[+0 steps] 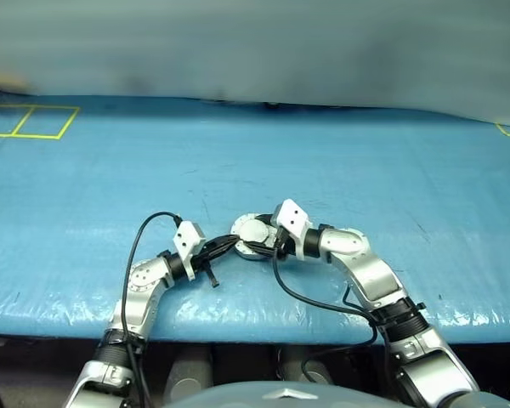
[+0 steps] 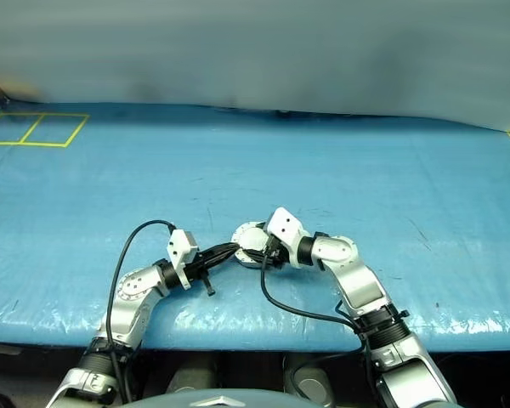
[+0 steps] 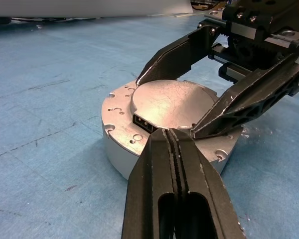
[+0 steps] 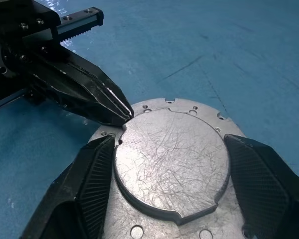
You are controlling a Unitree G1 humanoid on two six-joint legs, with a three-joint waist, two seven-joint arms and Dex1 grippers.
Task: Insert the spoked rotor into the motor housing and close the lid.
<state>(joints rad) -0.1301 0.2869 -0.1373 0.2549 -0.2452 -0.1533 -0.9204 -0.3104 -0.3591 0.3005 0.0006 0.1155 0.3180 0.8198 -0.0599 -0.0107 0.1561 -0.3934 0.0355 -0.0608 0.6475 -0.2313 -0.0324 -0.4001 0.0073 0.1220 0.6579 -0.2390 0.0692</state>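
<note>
The lid (image 4: 172, 162) lies shut on the motor housing (image 3: 124, 154), resting on the blue surface (image 1: 365, 170). Left gripper (image 3: 170, 132), jaws clenched, presses its edge; right gripper (image 4: 169, 174), jaws released, straddles it, apparently seating it.

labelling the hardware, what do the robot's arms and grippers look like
Both arms are silver-grey metal segments with black joints. A white block sits on each wrist, with a black cable looping back. The left gripper and right gripper each have two black tapered fingers, with ribbed pads on the right.
</note>
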